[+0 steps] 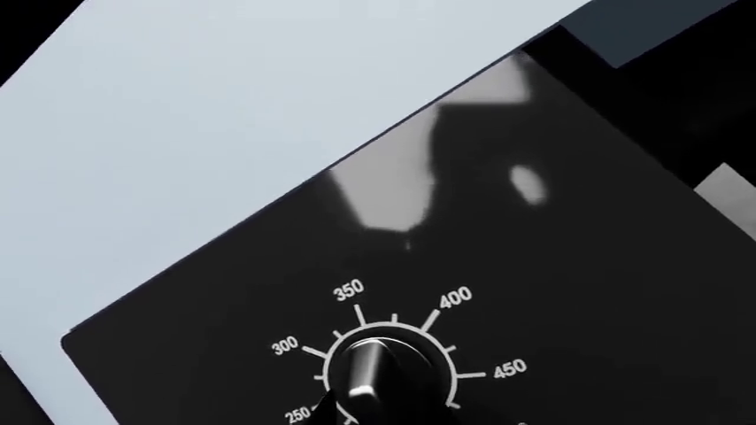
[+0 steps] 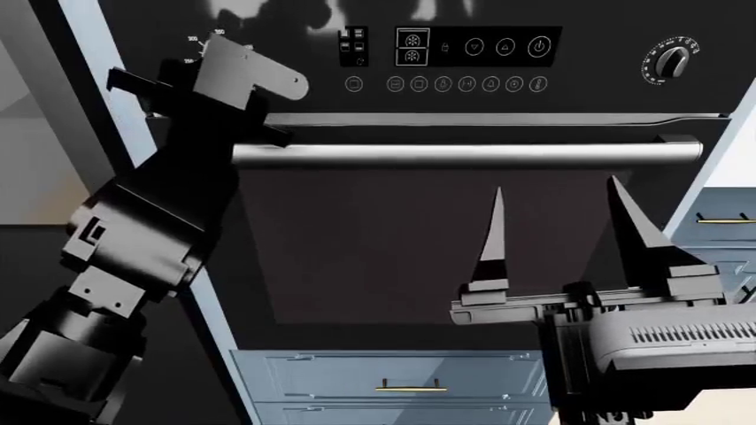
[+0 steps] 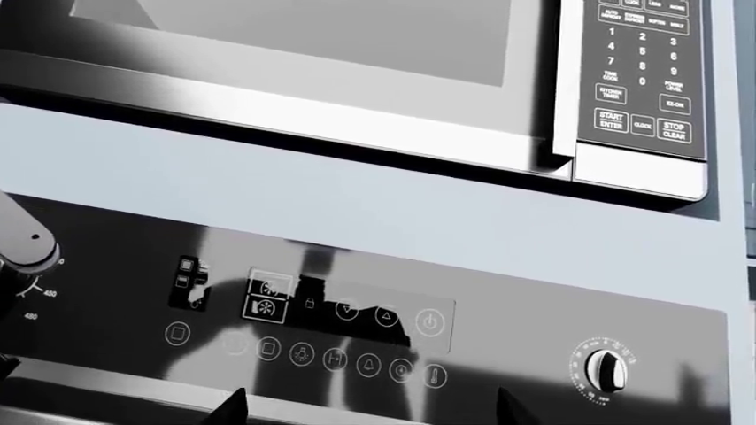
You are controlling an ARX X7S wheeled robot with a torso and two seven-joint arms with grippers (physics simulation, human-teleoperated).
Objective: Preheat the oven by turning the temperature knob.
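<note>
The black oven (image 2: 354, 239) fills the head view, with its silver bar handle (image 2: 473, 153) and touch panel (image 2: 473, 49). The temperature knob (image 1: 388, 376), ringed by numerals 250 to 450, shows in the left wrist view with a silvery gleam. My left gripper (image 2: 225, 64) is at the panel's upper left corner and covers the knob in the head view. One dark fingertip (image 1: 335, 410) touches the knob's edge by the 250 mark; the other finger blends into the dark knob. My right gripper (image 2: 561, 235) is open and empty in front of the glass door, below the handle.
A second knob (image 2: 674, 60) ringed by tick marks sits at the panel's right end; it also shows in the right wrist view (image 3: 605, 367). A microwave (image 3: 354, 53) hangs above the oven. Blue-grey drawers (image 2: 402, 372) with brass pulls lie below and to the right.
</note>
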